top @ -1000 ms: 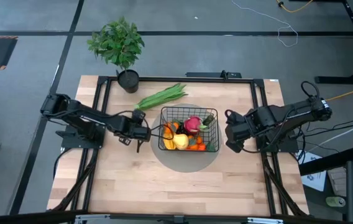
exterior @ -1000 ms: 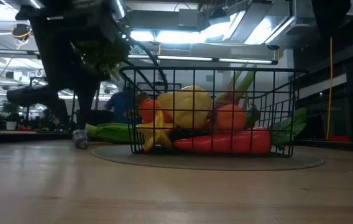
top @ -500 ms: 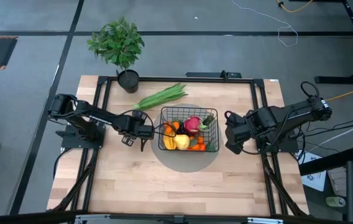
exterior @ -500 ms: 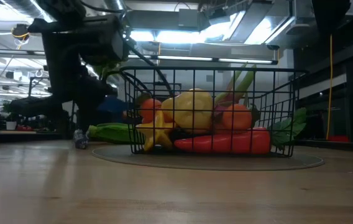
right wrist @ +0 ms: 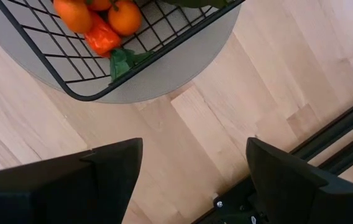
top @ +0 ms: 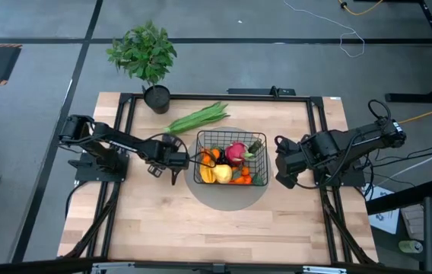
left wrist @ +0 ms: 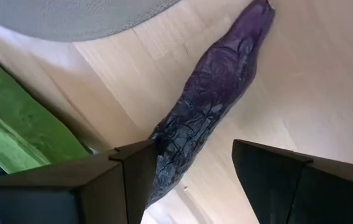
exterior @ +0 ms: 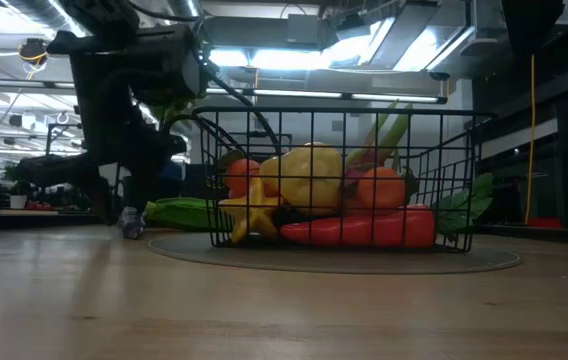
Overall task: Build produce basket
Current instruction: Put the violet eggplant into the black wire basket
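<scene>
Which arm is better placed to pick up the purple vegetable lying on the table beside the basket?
Left. Its open pincer hangs right over the purple vegetable, left of the basket. The right pincer waits open on the basket's far side.

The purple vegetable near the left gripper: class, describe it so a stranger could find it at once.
Start at the black wire basket on its round grey mat mid-table. Just off the mat's left edge, between the open fingers of the left gripper, lies the purple vegetable on bare wood. It is long, dark and wrinkled, unlike the flat green bundle nearby.
</scene>
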You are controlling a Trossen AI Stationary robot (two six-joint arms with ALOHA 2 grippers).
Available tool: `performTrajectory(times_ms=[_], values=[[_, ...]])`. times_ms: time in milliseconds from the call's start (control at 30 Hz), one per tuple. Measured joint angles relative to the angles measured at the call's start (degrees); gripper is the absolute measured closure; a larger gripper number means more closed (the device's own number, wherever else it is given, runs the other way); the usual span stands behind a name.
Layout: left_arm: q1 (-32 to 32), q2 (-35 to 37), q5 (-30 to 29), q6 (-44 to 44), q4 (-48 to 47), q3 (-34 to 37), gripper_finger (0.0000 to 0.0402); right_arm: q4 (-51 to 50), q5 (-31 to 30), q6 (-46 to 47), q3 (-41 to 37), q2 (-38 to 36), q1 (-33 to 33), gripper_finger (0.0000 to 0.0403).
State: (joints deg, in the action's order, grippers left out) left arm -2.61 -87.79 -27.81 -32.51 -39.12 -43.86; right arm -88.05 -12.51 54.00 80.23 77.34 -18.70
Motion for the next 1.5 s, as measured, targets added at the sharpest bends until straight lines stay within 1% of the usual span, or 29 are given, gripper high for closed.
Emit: performTrajectory(times_ms=[133,333,400,533,633,700,767,867,1000,1133,1167,1267,1333,1500], values=[[0.00,0.00,0.55,-4.00,1.64,0.02,0.0204,0.00,0.00,-0.02,0.00,0.00,0.00,0.0128],[-0.01,-0.07,5.26,-8.54,6.21,0.11,0.0204,-0.02,0.02,-0.02,0.00,0.00,0.00,0.0128],[0.00,-0.48,7.46,-7.86,6.55,0.11,0.0204,-0.02,0.02,-0.02,0.00,0.00,0.00,0.0128],[-0.01,-1.89,11.28,-3.44,6.05,-0.08,0.0204,-0.02,0.03,-0.02,0.00,0.00,0.00,0.0128],[0.00,-3.36,12.34,-0.40,5.64,-0.20,0.0205,-0.03,0.04,-0.02,0.00,0.00,0.00,0.0128],[-0.02,-4.08,11.47,2.88,4.97,-0.35,0.0210,-0.03,0.07,-0.02,0.00,0.00,0.00,0.0128],[-0.18,-4.14,9.48,8.20,4.02,-0.31,0.0219,-0.04,0.07,-0.02,0.00,0.00,0.00,0.0128],[-0.13,-3.80,7.77,16.29,1.76,-0.11,0.0244,-0.04,0.09,-0.02,0.00,0.00,0.00,0.0128],[-0.73,-3.37,8.43,19.95,-1.41,-0.07,0.0300,-0.02,0.09,-0.02,0.00,0.00,0.00,0.0128],[-2.38,-3.39,8.53,20.44,-2.85,-0.02,0.0372,-0.02,0.09,-0.02,0.00,0.00,0.00,0.0128],[-3.00,-3.39,7.86,20.46,-2.91,0.01,0.0379,-0.02,0.09,-0.02,0.00,0.00,0.00,0.0128],[-4.60,-3.65,4.63,20.57,-4.78,-0.45,0.0379,-0.02,0.09,-0.02,0.00,0.00,0.01,0.0128],[-5.99,-3.70,3.19,20.99,-7.24,-1.99,0.0379,-0.02,0.09,-0.02,0.00,0.00,0.00,0.0128],[-9.29,-3.61,-0.77,27.78,-18.02,-8.11,0.0379,-0.02,0.09,-0.02,0.00,0.00,0.02,0.0128]])
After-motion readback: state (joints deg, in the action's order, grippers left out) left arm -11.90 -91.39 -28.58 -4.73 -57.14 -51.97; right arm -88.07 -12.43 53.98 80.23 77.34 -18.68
